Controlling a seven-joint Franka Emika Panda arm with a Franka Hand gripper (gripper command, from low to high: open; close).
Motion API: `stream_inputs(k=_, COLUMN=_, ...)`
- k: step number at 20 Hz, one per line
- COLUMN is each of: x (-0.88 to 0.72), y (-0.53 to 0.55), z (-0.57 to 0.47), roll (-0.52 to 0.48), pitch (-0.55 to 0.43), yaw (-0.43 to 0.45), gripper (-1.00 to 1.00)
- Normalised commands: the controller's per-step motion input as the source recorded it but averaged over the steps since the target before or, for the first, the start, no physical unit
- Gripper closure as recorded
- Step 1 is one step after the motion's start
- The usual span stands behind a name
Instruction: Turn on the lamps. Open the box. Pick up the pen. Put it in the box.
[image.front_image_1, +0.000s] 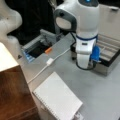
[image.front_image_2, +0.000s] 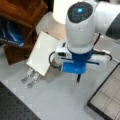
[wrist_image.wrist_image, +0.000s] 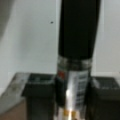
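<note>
In the wrist view my gripper (wrist_image.wrist_image: 72, 100) is shut on the pen (wrist_image.wrist_image: 75, 37), a black barrel with a silver middle section standing between the two dark fingers (wrist_image.wrist_image: 37, 97). In a front view the pen's dark tip (image.front_image_2: 78, 79) pokes out below the wrist. The gripper (image.front_image_1: 90, 65) hangs over the grey table just beside the box (image.front_image_1: 110, 53). The box lies open, and its grey divided tray (image.front_image_2: 107, 98) shows. The lamp (image.front_image_2: 61, 10) glows bright white, and its cream shade (image.front_image_1: 6, 57) sits at a front view's left.
A white notebook (image.front_image_1: 57, 97) lies on the table near the front. A white cable with a switch (image.front_image_1: 50, 61) runs across the table, and an orange item (image.front_image_1: 48, 50) lies near a dark blue-edged panel (image.front_image_1: 32, 51). A wooden block (image.front_image_1: 12, 95) stands at the left.
</note>
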Motion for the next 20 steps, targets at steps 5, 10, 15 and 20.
stream_inputs(k=5, x=-0.19, y=0.19, z=0.06, roll=0.053, pitch=0.016, yaw=-0.373, gripper=1.0)
stream_inputs(k=10, x=-0.16, y=0.22, z=-0.01, roll=0.062, pitch=-0.002, yaw=-0.324, gripper=1.0)
stream_inputs(k=15, x=-0.16, y=0.21, z=0.0, roll=0.079, pitch=-0.039, yaw=-0.314, gripper=1.0)
stream_inputs(k=20, x=-0.17, y=0.23, z=0.01, roll=0.056, pitch=-0.034, yaw=-0.262, gripper=1.0)
